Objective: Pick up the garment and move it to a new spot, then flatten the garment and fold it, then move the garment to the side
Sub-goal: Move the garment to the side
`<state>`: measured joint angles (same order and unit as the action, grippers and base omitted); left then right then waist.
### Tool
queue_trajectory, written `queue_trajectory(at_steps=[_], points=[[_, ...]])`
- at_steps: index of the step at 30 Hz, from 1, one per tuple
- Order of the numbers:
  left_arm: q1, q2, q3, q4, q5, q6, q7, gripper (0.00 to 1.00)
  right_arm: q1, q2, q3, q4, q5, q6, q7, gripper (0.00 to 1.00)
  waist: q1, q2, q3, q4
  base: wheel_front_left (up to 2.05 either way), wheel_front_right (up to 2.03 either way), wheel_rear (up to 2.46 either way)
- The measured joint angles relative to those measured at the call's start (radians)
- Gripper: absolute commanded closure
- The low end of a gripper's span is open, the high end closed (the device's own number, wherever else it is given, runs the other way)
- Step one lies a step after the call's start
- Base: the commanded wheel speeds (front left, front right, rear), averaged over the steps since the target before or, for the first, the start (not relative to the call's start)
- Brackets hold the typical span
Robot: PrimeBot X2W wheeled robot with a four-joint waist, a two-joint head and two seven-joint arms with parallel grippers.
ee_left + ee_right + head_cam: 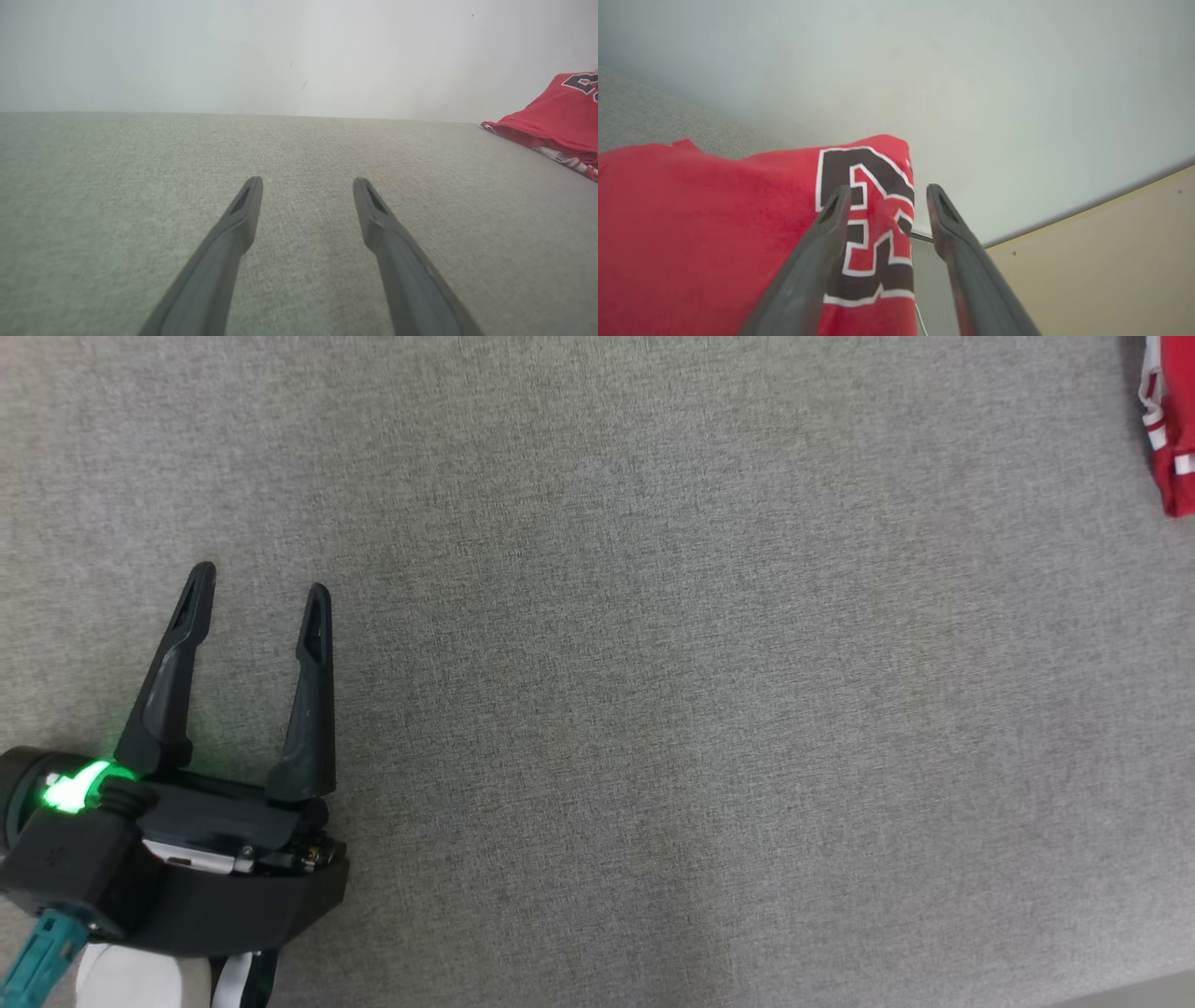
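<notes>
Plain indoor test room, by the look of it, not a home: a broad work surface covered in grey woven fabric [653, 663] runs back to a blank white wall [233, 56]. A smooth beige floor or panel [1101, 270] lies past the surface's right edge, where a red sports jersey with black-and-white lettering [714, 224] lies.

Head view: garment [1172, 439] cut off by right edge, a red, white-striped strip seen. Right wrist view: it ran off left and bottom edges; dark numeral [882, 179] partly hidden behind a right pincer [889, 189] finger. Left pincer [261, 581] base clipped at the bottom edge.
</notes>
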<state>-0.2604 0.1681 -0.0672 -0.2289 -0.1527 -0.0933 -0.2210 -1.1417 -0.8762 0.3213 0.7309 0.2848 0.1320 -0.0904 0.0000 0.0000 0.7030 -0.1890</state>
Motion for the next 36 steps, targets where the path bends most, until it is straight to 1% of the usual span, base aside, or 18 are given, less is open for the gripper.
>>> queue_trajectory(at_steps=[9, 15, 17, 20, 24, 30, 36], points=[[0.01, -0.014, -0.002, 0.068, -0.017, 0.012, -0.018, 0.0, -0.005, 0.026, 0.029, 0.018, -0.026, 0.0, -0.068, 0.0, 0.0002, 0.0001, -0.063, 0.007, 0.0, 0.0, 0.0], [0.067, -0.032, 0.002, 0.13, -0.031, 0.02, -0.031, 0.0, 0.015, 0.071, 0.075, -0.008, -0.032, 0.0, -0.128, 0.0, 0.0002, 0.0001, -0.144, 0.023, 0.0, 0.0, 0.0], [0.096, -0.038, 0.007, 0.148, -0.034, 0.025, -0.035, 0.0, 0.063, 0.123, 0.097, -0.044, -0.022, 0.0, -0.147, 0.0, 0.0001, 0.0001, -0.193, 0.034, 0.0, 0.0, 0.0], [0.124, -0.044, 0.015, 0.162, -0.04, 0.032, -0.037, 0.0, 0.123, 0.172, 0.105, -0.092, -0.012, 0.0, -0.158, 0.0, 0.0001, 0.0001, -0.246, 0.045, 0.0, 0.0, 0.0], [0.161, -0.058, 0.022, 0.177, -0.055, 0.04, -0.04, 0.0, 0.247, 0.242, 0.098, -0.155, -0.003, 0.0, -0.166, 0.0, 0.0, 0.0001, -0.317, 0.063, 0.0, 0.0, 0.0], [0.205, -0.069, 0.032, 0.204, -0.071, 0.044, -0.042, 0.0, 0.454, 0.342, 0.048, -0.246, -0.007, 0.0, -0.17, 0.0, -0.0001, 0.0, -0.418, 0.094, 0.0, 0.0, 0.0], [0.232, -0.081, 0.047, 0.226, -0.079, 0.041, -0.042, 0.0, 0.644, 0.439, -0.032, -0.322, -0.02, 0.0, -0.171, 0.0, -0.0002, 0.0, -0.5, 0.133, 0.0, 0.0, 0.0]])
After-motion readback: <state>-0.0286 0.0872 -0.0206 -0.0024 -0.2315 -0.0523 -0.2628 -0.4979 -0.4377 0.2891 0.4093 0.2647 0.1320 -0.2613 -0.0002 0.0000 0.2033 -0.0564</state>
